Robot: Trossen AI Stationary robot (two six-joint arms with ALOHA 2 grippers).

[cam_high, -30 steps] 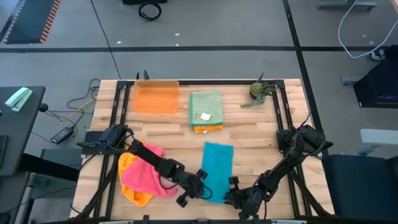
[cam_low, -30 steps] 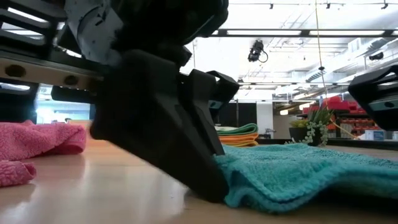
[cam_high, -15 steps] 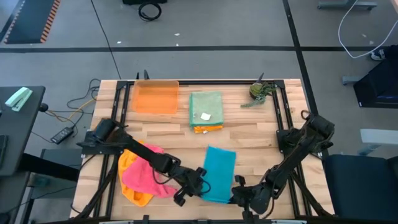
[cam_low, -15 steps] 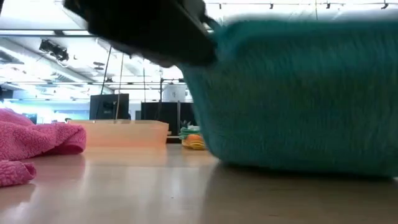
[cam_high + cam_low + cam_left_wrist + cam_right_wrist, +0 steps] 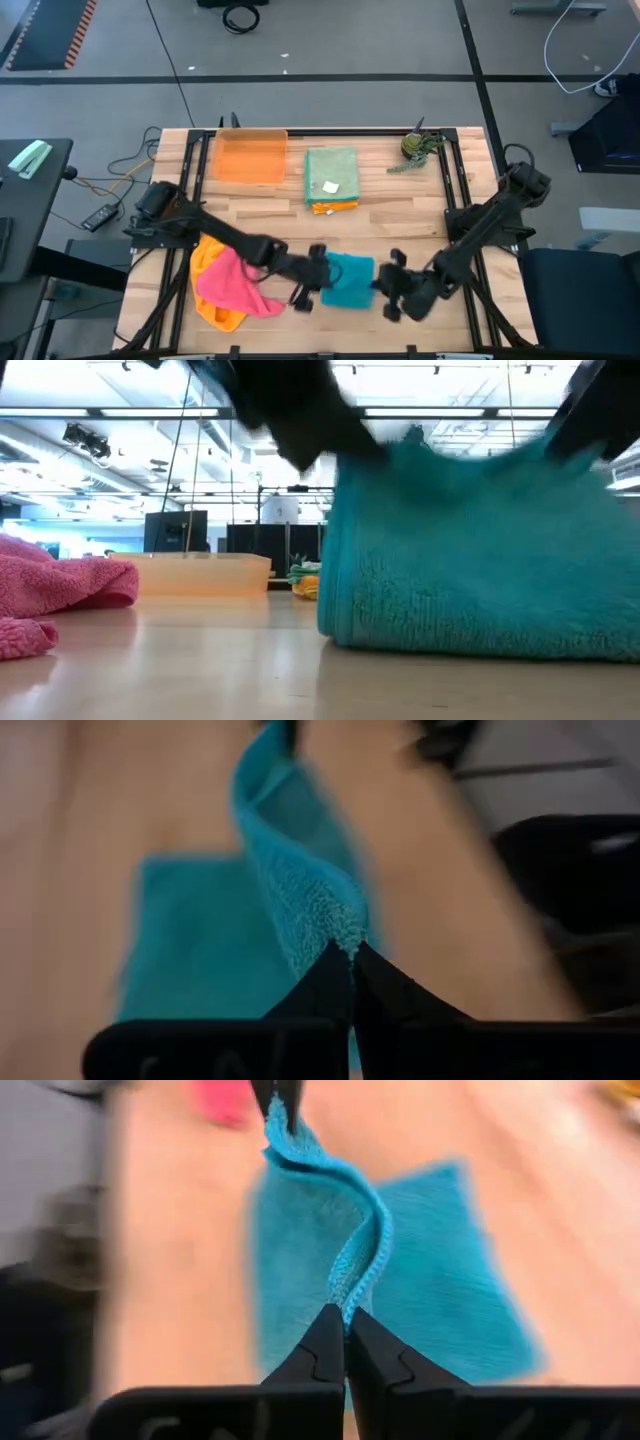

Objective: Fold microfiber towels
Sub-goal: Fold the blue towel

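A teal towel [image 5: 349, 280] lies near the table's front edge, between my two grippers. Its near edge is raised and its other part [image 5: 450, 1280] rests flat on the wood. My left gripper [image 5: 321, 271] is shut on the towel's left end and my right gripper [image 5: 389, 279] on its right end. In the low view the teal towel [image 5: 480, 550] hangs like a curtain, its lower fold on the table. A pink towel [image 5: 232, 283] lies crumpled over a yellow-orange one [image 5: 212, 310] at the front left. My left gripper [image 5: 352, 958] pinches the raised edge at its left corner [image 5: 343, 932] between the fingertips, slanting down from the table's left. The edge runs slack from there to the other gripper. My right gripper [image 5: 346, 1326] pinches the same hemmed edge at its right corner [image 5: 352, 1292], slanting down from the right. The edge curves slack; the rest lies on the table.
A translucent orange tray [image 5: 250, 156] stands at the back left. Beside it is a stack of folded towels, a green one [image 5: 331, 175] on top. A small plant [image 5: 418, 147] sits at the back right. Bare wood lies between the stack and the teal towel.
Both grippers have risen and gone toward the table's far edge, turning at the wrist. They have carried the teal towel's near edge up from the table, so that part now hangs raised over the part that stayed flat.
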